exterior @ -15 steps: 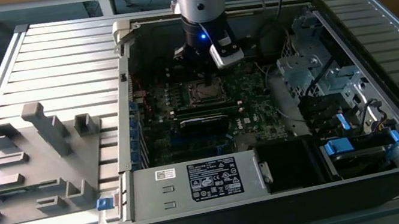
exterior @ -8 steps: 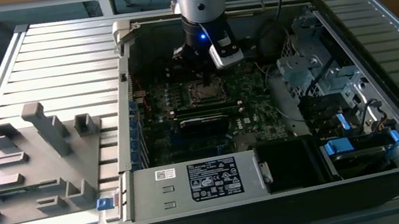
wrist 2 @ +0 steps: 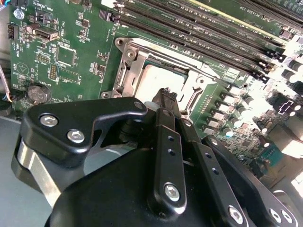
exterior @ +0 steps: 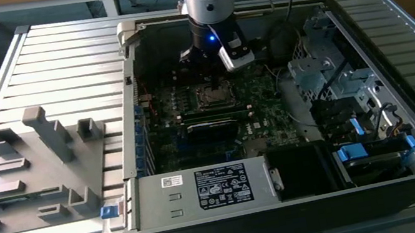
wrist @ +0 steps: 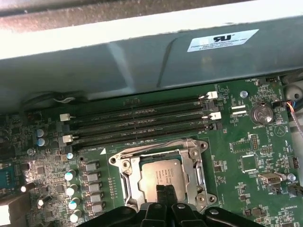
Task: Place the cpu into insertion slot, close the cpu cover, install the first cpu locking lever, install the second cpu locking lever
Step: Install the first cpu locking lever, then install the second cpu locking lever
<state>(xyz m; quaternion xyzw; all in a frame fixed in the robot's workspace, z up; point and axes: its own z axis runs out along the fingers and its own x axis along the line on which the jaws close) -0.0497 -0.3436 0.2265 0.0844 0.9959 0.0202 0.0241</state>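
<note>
The hand [wrist 2: 166, 94], fingers pinched together, hovers just above the cpu [wrist: 161, 178] seated in the slot [wrist: 163, 177] at the board's [wrist: 246, 142] centre. Placement looks nearly done; the cover [wrist 2: 124, 71] at twelve o'clock stands open.

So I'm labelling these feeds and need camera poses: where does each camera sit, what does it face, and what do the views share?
Exterior view: off the arm, above, looking down into the open computer case; the arm comes down over the insertion slot.
First wrist view: on the arm, facing the cpu in the socket; the gripper tips hover just above it.
Second wrist view: on the arm, behind the gripper, facing the cpu.
Shared: both wrist views show the cpu, memory slots and green board.
</note>
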